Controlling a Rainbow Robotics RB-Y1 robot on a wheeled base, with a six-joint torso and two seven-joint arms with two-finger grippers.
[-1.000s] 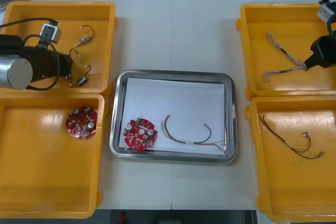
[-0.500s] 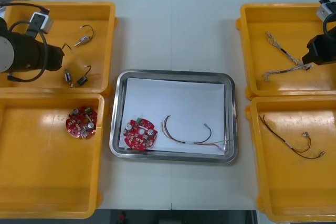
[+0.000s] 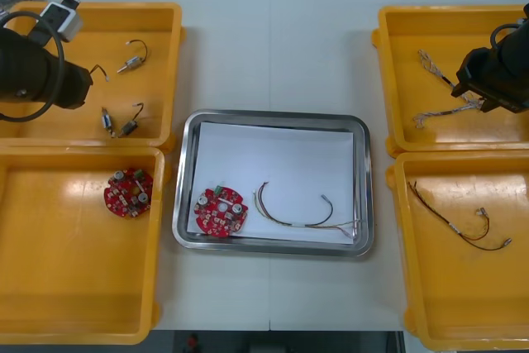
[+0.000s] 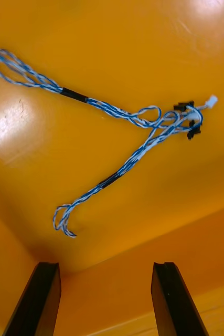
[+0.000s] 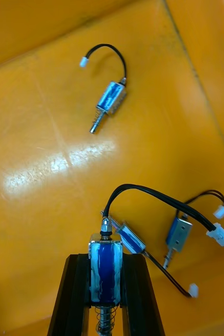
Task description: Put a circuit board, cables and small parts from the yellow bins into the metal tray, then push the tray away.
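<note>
A: Surface and room?
B: One light table (image 3: 273, 47), with dark floor beyond its far edge. Four yellow bins: far left bin (image 3: 169, 18), near left bin (image 3: 83, 287), far right bin (image 3: 413, 43), near right bin (image 3: 463, 303). One metal tray (image 3: 187, 171) between them, white inside.

A: Tray contents?
B: One round red circuit board (image 3: 220, 211) at the near left corner. One thin cable (image 3: 299, 214) just beside it, curved, along the near rim.

A: Bin contents?
B: Far left: three loose small metal parts (image 3: 131, 63), each with a black lead. Near left: a second circuit board (image 3: 128, 193). Far right: one twisted blue and white cable (image 4: 127, 121), lying in a V. Near right: one dark cable (image 3: 459, 222).

A: Grippers?
B: Left gripper (image 5: 106, 296), over the far left bin, fingers clamped on a fourth metal part (image 5: 105, 260), its lead arching away. Right gripper (image 4: 105, 299), over the far right bin, fingers spread wide with nothing between them; the twisted cable lies beyond the tips, untouched.

A: Open room?
B: The far half of the tray floor is bare. So is the table beyond the tray's far rim, between the far bins.
</note>
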